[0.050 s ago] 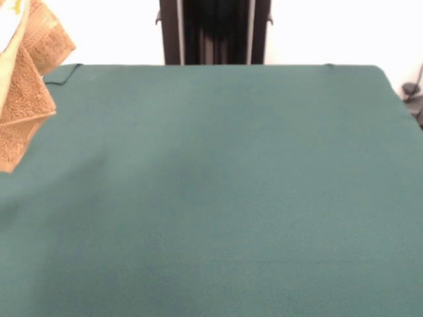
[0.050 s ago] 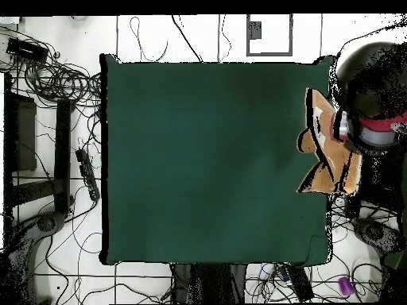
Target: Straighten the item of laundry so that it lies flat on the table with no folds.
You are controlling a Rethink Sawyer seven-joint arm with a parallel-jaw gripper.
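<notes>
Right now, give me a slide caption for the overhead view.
Orange-tan towel held bunched at the green table's right edge by the robot's gripper.

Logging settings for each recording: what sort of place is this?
Probably a robotics lab: a table covered in green cloth stands on a pale tiled floor, with tangled cables and equipment beside it. An orange towel hangs at the table's edge.

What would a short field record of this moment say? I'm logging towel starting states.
item: orange-tan terry-cloth towel, bunched and folded
towel position: raised at one table edge, apparently hanging, not lying flat
holder: the robot's gripper, beside the table in the overhead view
surface: dark green felt-covered table
robot gripper: in view overhead, holding the towel
task state: not yet straightened
</notes>
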